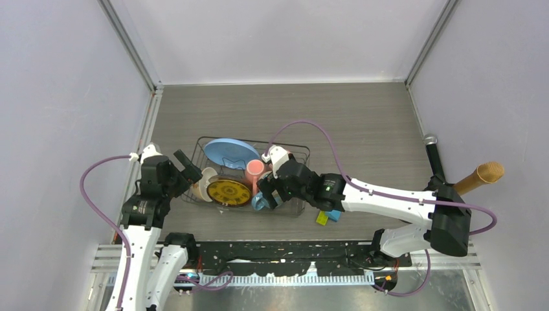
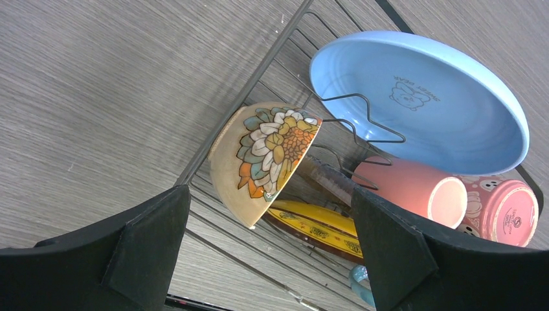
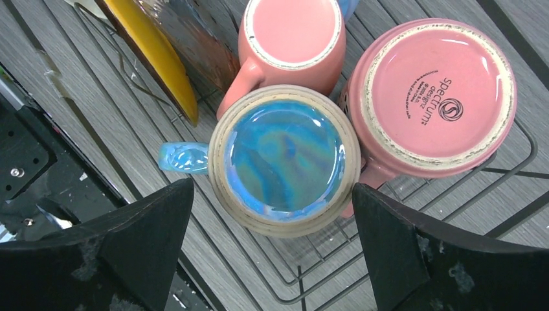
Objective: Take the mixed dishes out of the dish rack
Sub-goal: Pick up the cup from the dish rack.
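The dark wire dish rack (image 1: 291,148) sits mid-table. It holds the light blue plate (image 1: 231,153) at the back, the yellow patterned plate (image 1: 229,192) and the cream flowered bowl (image 1: 207,183), which is tipped on its edge at the left end. My left gripper (image 1: 189,167) is open beside the rack's left end, facing the bowl (image 2: 259,159). My right gripper (image 1: 270,194) is open just above the upside-down blue mug (image 3: 285,162). The salmon mug (image 3: 291,39) and the upturned speckled pink mug (image 3: 434,97) touch it.
Small yellow-green (image 1: 322,218) and blue (image 1: 334,215) blocks lie on the table right of the rack, under my right arm. A brown ribbed cone (image 1: 482,176) sticks out at the far right. A black mounting rail (image 1: 291,253) runs along the near edge. Walls close in on three sides.
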Robot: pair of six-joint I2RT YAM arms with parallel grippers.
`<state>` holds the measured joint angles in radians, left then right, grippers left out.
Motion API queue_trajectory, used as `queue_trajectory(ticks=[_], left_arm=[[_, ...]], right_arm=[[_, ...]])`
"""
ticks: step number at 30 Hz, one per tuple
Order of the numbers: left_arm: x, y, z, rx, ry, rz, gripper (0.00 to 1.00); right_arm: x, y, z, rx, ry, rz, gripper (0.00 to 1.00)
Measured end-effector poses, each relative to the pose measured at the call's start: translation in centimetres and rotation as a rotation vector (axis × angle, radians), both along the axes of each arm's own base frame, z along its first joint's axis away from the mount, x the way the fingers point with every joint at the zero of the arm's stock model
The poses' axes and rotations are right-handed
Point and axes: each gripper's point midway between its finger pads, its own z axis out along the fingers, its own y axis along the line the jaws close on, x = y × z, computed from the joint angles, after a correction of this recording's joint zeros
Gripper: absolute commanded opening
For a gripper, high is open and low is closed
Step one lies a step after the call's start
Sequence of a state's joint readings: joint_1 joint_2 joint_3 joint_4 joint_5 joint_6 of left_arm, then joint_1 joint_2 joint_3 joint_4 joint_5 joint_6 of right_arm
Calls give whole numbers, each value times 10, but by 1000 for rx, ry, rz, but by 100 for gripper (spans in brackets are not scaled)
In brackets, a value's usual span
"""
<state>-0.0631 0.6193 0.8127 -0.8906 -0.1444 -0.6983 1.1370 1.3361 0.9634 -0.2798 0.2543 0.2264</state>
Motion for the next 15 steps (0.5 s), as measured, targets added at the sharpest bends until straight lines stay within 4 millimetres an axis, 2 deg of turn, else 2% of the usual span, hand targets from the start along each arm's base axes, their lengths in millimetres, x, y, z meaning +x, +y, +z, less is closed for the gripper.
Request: queue_trajectory(ticks=[5,8,15], left_arm=[[0,0,0,-1,0,0,99],[0,0,0,-1,0,0,99],[0,-1,0,-5,-2,-6,99]], right_arm=[[4,0,-4,-12,-29,0,100],[6,-5,-13,-45,-35,-2,100],[2,-10,-19,-39,-29,2,100]])
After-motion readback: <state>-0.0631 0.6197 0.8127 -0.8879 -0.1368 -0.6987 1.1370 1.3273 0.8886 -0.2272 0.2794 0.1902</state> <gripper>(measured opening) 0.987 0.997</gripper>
